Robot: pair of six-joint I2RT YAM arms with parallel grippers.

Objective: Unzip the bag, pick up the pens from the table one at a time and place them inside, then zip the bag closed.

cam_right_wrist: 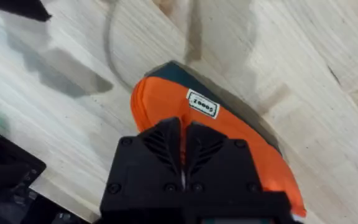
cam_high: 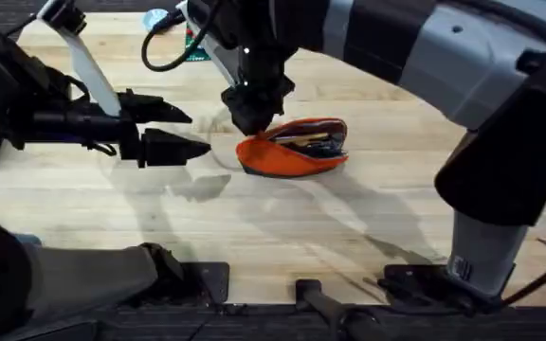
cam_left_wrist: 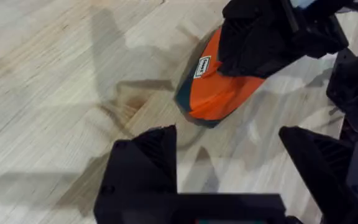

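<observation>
The orange bag (cam_high: 297, 162) lies on the table (cam_high: 349, 227) near the middle. Its top is gaping, and dark and tan pens (cam_high: 313, 141) show inside. My right gripper (cam_high: 252, 117) comes down from above onto the bag's left end. In the right wrist view its fingers (cam_right_wrist: 166, 146) are pressed together on the orange fabric (cam_right_wrist: 166, 99), just behind a white label (cam_right_wrist: 202, 104); the zipper pull is hidden under them. My left gripper (cam_high: 197, 134) hovers open a short way left of the bag, holding nothing. The left wrist view shows the bag (cam_left_wrist: 219, 93) ahead of its spread fingers (cam_left_wrist: 145, 162).
A green and a blue item (cam_high: 190, 43) lie at the table's far edge behind the right arm. The right arm's big grey links cross the upper right of the overhead view. Bare planks stretch in front of the bag toward the arm bases.
</observation>
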